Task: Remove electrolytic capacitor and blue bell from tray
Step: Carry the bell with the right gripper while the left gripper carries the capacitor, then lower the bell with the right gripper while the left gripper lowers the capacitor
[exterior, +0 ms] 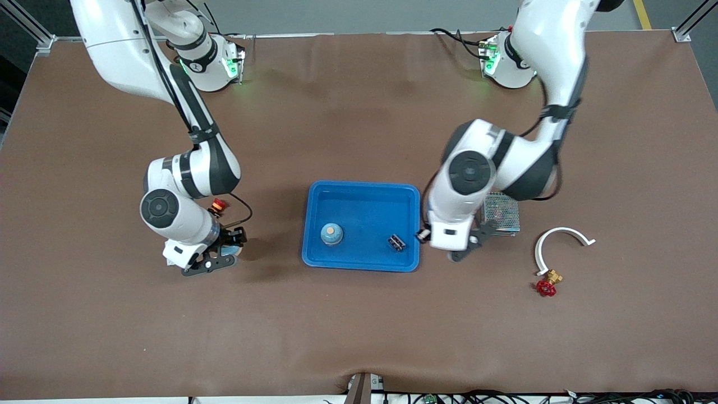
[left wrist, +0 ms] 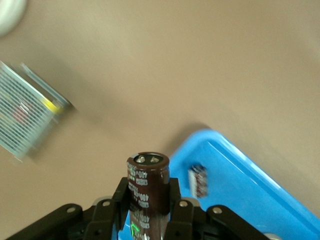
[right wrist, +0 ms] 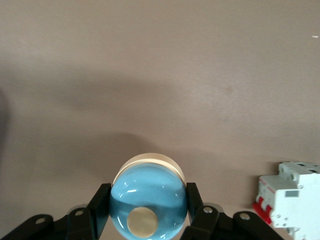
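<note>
Glossy blue bell [right wrist: 148, 207] — brown capacitor [left wrist: 148, 187]

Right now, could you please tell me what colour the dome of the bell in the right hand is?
Glossy light blue bell, clearest in the right wrist view.

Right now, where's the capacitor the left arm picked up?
The dark brown capacitor is clamped in the left end effector, over the table beside the blue tray's rim at the left arm's end, with the metal mesh box close by.
</note>
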Controlling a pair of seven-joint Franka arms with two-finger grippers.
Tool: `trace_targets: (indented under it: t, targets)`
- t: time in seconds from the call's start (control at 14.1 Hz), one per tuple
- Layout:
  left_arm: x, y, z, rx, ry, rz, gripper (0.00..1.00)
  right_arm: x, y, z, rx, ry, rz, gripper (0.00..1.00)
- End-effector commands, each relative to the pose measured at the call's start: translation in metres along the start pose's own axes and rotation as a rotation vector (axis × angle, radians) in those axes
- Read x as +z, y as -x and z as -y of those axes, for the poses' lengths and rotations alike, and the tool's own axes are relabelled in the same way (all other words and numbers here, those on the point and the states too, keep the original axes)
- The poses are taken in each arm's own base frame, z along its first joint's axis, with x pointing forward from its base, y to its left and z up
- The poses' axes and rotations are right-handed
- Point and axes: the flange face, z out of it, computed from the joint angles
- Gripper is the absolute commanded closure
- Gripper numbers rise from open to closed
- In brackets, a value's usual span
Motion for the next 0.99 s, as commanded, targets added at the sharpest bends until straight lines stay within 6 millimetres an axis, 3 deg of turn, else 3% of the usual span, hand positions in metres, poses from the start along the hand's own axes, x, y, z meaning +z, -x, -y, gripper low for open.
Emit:
trace_targets:
  t: [0.0, 0.28, 0.43, 0.64, 0.71, 0.92]
  targets:
    - [-0.033, -0.044, 0.04, 0.088, -0.016, -0.001, 0.97, 0.002, 0.009, -0.013, -0.037, 0.001, -0.023, 1.0]
    - [-0.052, -0.113, 0.099, 0.215, -0.026, -0.001, 0.97, 0.024, 0.019, -0.033, -0.046, 0.011, -0.07, 1.0]
    - [-0.051, -0.147, 0.129, 0.287, -0.026, 0.002, 0.97, 0.038, 0.024, -0.039, -0.041, 0.017, -0.092, 1.0]
    - [-0.041, -0.2, 0.182, 0.389, -0.025, 0.017, 0.96, 0.051, 0.027, -0.056, -0.036, 0.015, -0.081, 1.0]
    - [-0.032, -0.215, 0.197, 0.424, -0.027, 0.026, 0.91, 0.055, 0.028, -0.058, -0.032, 0.014, -0.075, 1.0]
    - [-0.018, -0.247, 0.222, 0.468, -0.019, 0.024, 0.91, 0.065, 0.033, -0.064, -0.009, 0.003, -0.058, 1.0]
